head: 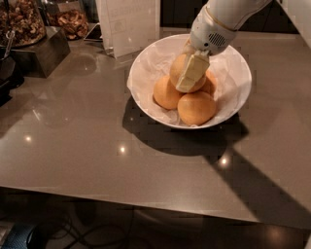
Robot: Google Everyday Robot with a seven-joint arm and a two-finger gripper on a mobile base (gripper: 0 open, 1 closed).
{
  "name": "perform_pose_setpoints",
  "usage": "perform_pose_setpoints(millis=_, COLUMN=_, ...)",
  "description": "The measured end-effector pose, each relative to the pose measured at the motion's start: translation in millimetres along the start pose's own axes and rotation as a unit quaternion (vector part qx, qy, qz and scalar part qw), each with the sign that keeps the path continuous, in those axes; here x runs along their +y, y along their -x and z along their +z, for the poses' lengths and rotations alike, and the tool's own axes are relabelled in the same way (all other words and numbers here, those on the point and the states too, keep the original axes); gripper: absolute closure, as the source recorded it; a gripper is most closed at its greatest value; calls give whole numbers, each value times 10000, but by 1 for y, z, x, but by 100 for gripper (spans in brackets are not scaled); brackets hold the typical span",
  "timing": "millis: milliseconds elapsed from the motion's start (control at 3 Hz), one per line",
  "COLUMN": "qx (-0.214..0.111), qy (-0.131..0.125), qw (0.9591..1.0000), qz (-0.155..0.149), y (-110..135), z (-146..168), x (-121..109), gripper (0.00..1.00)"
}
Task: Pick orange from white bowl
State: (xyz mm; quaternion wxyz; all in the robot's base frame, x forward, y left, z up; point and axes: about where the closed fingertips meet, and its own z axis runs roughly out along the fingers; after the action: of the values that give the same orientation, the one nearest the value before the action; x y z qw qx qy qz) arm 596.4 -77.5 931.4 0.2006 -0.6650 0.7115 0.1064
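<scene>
Upper centre of the frame, on the glossy grey-brown counter (87, 146): the white bowl (239, 99), wide and round, lined with crinkled white paper (148, 68). Inside, four fruits heaped together. On top and toward the back, the orange (177, 68), duller and more yellowish-tan than the rest, resting on its neighbours. Below it, three brighter orange fruits: one at the left (165, 92), one at the front (196, 108), one at the right (211, 83), mostly hidden behind the others.

Reaching down into the bowl from the upper right, a white arm (228, 14) ending in the gripper (187, 78). Jaws closed around the orange: the near cream-coloured finger (192, 73) flat against the fruit's front face, the far one hidden behind it.

Upper left corner: a container of brown nuts or dried pieces (19, 22), and beside it a second one with lighter brown contents (73, 23), both by a dark box-like stand (41, 51). Just left of the bowl and behind it, an upright white card (130, 24). Dark shadow of bowl and arm across the counter toward the lower right.
</scene>
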Motion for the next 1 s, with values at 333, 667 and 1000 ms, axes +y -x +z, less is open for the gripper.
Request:
perform_pose_setpoints(millis=333, qx=-1, qy=0, qw=10000, qz=-1, y=0, z=0, x=0, gripper=100)
perform_pose_setpoints(millis=667, qx=-196, qy=-56, qw=9996, qz=-187, y=13, z=-14, x=4, gripper=100)
perform_pose_setpoints(millis=1000, qx=-463, qy=-220, qw=9977, qz=-437, y=27, z=-44, x=19, gripper=100)
